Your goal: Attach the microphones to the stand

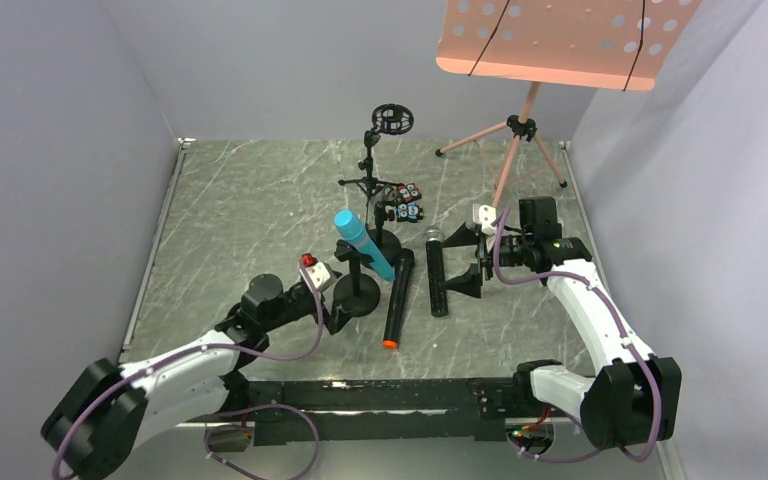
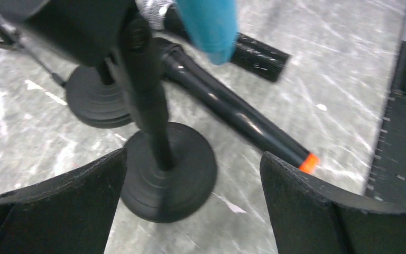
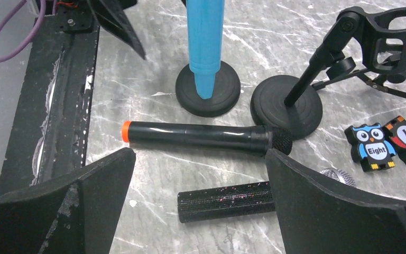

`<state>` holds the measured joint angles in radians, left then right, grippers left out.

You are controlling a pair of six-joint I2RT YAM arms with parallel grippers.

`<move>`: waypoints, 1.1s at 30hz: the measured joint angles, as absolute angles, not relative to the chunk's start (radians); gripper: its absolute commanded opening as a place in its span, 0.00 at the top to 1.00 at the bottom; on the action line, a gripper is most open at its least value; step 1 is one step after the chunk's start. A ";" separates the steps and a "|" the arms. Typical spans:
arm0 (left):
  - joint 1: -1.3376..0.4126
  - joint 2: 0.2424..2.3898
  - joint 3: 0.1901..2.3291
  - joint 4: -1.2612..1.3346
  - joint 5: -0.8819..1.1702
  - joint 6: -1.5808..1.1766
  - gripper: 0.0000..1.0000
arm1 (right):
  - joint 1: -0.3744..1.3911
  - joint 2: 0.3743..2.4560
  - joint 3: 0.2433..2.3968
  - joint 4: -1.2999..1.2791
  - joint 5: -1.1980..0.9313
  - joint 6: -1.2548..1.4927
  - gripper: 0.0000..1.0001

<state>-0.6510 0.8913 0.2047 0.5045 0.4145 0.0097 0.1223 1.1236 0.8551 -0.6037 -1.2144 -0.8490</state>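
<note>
A grey marbled table (image 1: 240, 210) fills the walled cell, with a pink music stand (image 1: 560, 40) at the far right corner and a tall stand (image 1: 368, 165) with a ring mount at the back. The blue microphone (image 1: 362, 243) already sits slanted in the clip of a small stand (image 1: 357, 296) with a round base, head up, its tail hanging over the base. The left gripper (image 2: 193, 159) is spread wide on either side of that base, touching nothing, probably to steady it or to clear it. The black microphone with the orange end (image 3: 195, 135) and the microphone with the silver mesh head (image 3: 224, 201), its body speckled, lie flat side by side on the table, near a second stand (image 3: 288, 108) whose clip is empty. The right gripper (image 3: 200, 156) hangs above them, jaws apart and holding nothing, likely lining up for the next pick. Owl blocks (image 3: 375, 148) lie just beyond.
</note>
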 measured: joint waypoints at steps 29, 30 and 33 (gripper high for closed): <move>-0.709 1.398 0.137 1.332 0.168 -0.023 0.48 | 0.120 1.137 0.855 -0.611 -1.214 -0.884 0.00; -0.710 1.405 0.139 1.339 0.168 -0.024 0.52 | 0.120 1.138 0.855 -0.612 -1.214 -0.884 0.00; -0.711 1.418 0.148 1.352 0.169 -0.030 0.75 | 0.119 1.139 0.855 -0.612 -1.213 -0.886 0.00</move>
